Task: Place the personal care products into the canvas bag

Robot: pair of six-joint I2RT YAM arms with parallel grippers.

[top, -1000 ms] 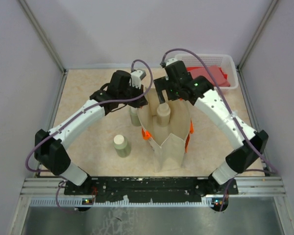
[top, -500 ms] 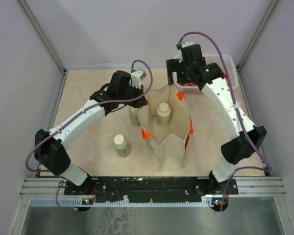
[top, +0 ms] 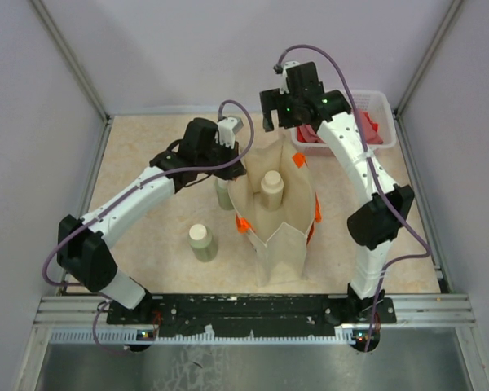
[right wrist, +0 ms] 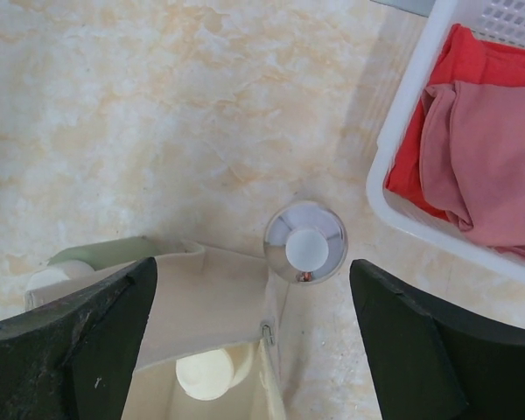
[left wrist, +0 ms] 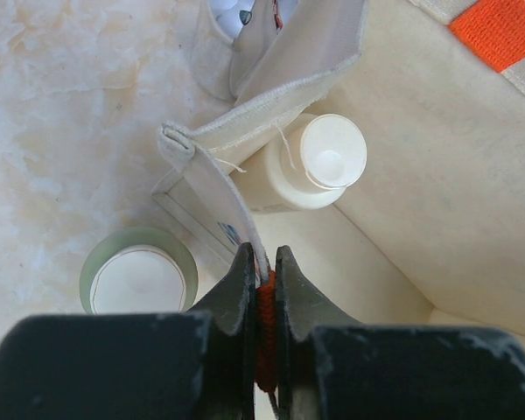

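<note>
As L fingers (left wrist: 236,289) clamp canvas bag (top: 281,244) at its rim to hold mouth open, R fingers (right wrist: 87,332) hover apart over clear bottle (right wrist: 305,242), bag's 12 o'clock.

So the left gripper (left wrist: 262,262) is clamped tight on a bit of orange strap (left wrist: 264,325) right at the rim of the canvas bag (left wrist: 437,184), with the fabric edge folded up just ahead of the fingertips. Inside the bag there's a cream bottle (left wrist: 319,166) with a round white cap, standing upright against the wall. Outside, on the marbled table (left wrist: 61,114), a green bottle (left wrist: 138,280) sits just beside the bag. Up top a clear bottle (left wrist: 219,35) peeks out, half hidden behind the rim.
</note>
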